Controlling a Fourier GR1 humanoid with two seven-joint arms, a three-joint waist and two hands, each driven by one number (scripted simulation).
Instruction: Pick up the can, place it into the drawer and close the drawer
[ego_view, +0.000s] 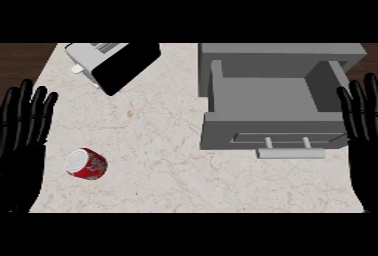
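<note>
1. Lower left of the frame: a red can (86, 163) stands upright on the pale marble counter (162, 145), its silver top turned up, untouched by either hand
2. Just left of the can, the robot's left hand (22, 130) rests at the frame's left edge, fingers straight and pointing up, grasping nothing
3. Well apart from the can, at centre right, the grey drawer (266, 100) stands pulled out of its cabinet (280, 52), its tray bare, its front panel carrying a pale bar handle (290, 153) on two posts
4. Beside the drawer, at the frame's right edge, the right hand (362, 125) rests with fingers straight and up, released
5. Upper left, a white toaster (92, 57) with a black side sits on the counter
</note>
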